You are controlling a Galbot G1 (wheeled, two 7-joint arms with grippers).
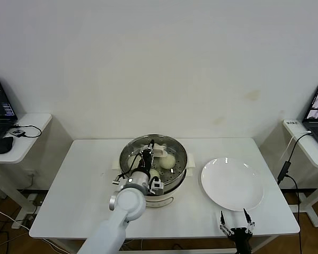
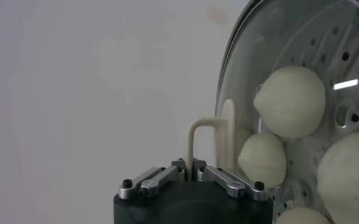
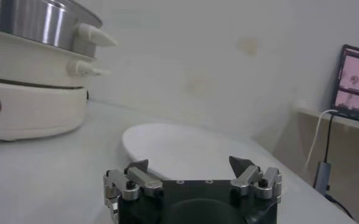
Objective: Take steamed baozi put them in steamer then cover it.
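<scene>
Head view shows the left gripper (image 1: 150,154) over the round shiny steel steamer (image 1: 153,170) on the white surface (image 1: 85,185), clenched on the cream handle (image 2: 211,137) of the clear glass lid (image 2: 234,91), which lies level across the top as a cover. The small round cream-white buns (image 2: 291,101) already lie on the holed tray inside. The right gripper (image 1: 236,225) waits with its fingers spread wide, holding nothing, near the bare flat white plate (image 1: 232,183).

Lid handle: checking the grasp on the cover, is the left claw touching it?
Touching. The left wrist view shows the left claw shut around the cream lid handle above the steamer.
</scene>
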